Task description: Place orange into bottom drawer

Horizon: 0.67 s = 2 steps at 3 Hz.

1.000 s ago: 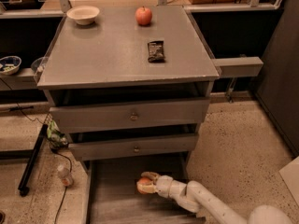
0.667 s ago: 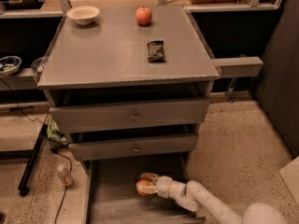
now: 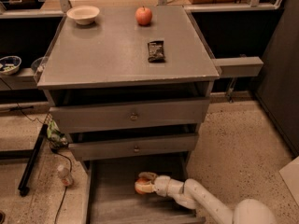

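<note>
Grey desk (image 3: 107,55) bearing apple (image 3: 144,16), bottom drawer (image 3: 112,204) open, your end effector (image 3: 143,184) barely shifted from a second ago, arm stretched low into it, pinching orange (image 3: 140,188).

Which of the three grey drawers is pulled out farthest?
The lowest grey metal drawer; the knobbed top drawer and middle drawer barely stick out. The white claw holds the round orange fruit inside it.

A lab is showing: cables (image 3: 60,203) are trailing across speckled floor (image 3: 238,139) at 8 o'clock. The gripper (image 3: 141,184) is clasping the orange (image 3: 140,188) at 6 o'clock.
</note>
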Each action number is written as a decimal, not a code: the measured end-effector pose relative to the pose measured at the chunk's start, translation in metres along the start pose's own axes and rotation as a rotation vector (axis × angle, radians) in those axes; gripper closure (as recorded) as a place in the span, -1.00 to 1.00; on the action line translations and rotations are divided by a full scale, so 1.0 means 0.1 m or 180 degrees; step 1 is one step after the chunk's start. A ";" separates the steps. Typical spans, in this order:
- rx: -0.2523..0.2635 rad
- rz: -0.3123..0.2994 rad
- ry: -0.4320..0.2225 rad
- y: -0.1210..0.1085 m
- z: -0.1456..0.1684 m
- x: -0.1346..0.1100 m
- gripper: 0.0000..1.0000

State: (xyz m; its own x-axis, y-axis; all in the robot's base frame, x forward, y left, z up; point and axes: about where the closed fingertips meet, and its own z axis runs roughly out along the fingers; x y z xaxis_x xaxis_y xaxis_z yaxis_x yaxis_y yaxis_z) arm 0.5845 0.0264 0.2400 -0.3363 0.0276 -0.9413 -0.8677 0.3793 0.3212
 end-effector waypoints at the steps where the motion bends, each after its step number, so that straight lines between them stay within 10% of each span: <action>1: -0.0199 0.0070 -0.0013 -0.12 0.20 0.03 1.00; 2: -0.0200 0.0065 -0.0015 -0.13 0.20 0.02 1.00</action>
State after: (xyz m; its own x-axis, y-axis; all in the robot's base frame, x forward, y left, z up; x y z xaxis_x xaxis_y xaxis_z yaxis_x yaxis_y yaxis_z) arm 0.6025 0.0403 0.2318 -0.3526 0.0392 -0.9349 -0.8820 0.3199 0.3461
